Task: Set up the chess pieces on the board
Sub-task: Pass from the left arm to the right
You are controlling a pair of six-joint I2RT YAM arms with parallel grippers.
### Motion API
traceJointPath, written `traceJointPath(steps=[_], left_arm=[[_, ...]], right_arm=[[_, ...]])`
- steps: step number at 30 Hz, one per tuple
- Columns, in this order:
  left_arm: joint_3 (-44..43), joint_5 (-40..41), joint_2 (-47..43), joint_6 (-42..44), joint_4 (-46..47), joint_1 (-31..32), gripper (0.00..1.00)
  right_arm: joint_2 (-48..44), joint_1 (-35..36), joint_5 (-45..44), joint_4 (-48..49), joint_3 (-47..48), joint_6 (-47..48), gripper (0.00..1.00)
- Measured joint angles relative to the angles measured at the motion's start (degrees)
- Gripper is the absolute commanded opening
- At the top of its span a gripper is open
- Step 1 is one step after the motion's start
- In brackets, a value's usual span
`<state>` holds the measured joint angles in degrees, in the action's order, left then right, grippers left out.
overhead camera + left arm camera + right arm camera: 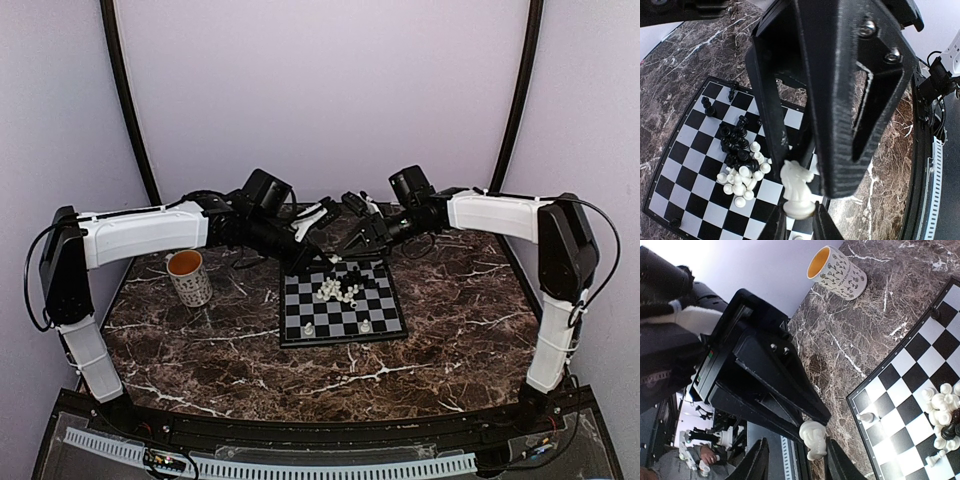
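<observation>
The board lies mid-table with a heap of white and black chess pieces near its far middle. Both grippers meet above its far edge. My left gripper is shut on a white knight by its base. My right gripper is open around that same knight. The piece rests against one of its fingertips, with a wide gap to the other. In the overhead view the knight shows as a small white spot between the left gripper and the right gripper.
A patterned mug with an orange inside stands left of the board. Two white pieces stand on the near row. A white pawn stands at a board edge. A few black pieces stand apart from the heap.
</observation>
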<state>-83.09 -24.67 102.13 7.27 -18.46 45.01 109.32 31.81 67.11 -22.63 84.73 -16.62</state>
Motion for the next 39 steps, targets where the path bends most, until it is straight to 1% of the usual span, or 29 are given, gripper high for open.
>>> traceJointPath(steps=[5, 11, 18, 21, 24, 28, 33, 39], left_arm=[[0.0, -0.1, 0.0, 0.0, 0.0, 0.1, 0.19], [0.0, -0.3, 0.0, 0.0, 0.2, 0.3, 0.19], [0.0, -0.4, 0.0, 0.0, 0.5, 0.4, 0.19], [0.0, -0.1, 0.0, 0.0, 0.5, 0.4, 0.24], [0.0, 0.1, 0.0, -0.1, 0.5, 0.5, 0.32], [0.0, 0.7, 0.0, 0.3, 0.5, 0.6, 0.37], [0.5, 3.0, -0.5, 1.8, 0.3, 0.6, 0.39], [4.3, 5.8, -4.4, 3.9, -0.4, 0.6, 0.4]], right_arm=[[0.2, -0.1, 0.2, 1.8, -0.8, -1.9, 0.2], [0.3, -0.3, 0.3, 3.2, -1.6, -2.6, 0.15], [0.5, -0.3, 0.2, 3.3, -1.7, -2.3, 0.06], [0.6, -0.4, 0.0, 2.8, -1.6, -1.1, 0.02], [0.7, -0.4, -1.5, 0.6, -0.8, 2.4, 0.0], [0.7, -0.4, -5.4, -3.5, 0.8, 9.2, 0.0], [-0.9, -0.4, -11.0, -6.3, -0.4, 16.2, 0.0], [-7.5, -0.4, -18.3, -8.1, -6.3, 23.8, 0.0]])
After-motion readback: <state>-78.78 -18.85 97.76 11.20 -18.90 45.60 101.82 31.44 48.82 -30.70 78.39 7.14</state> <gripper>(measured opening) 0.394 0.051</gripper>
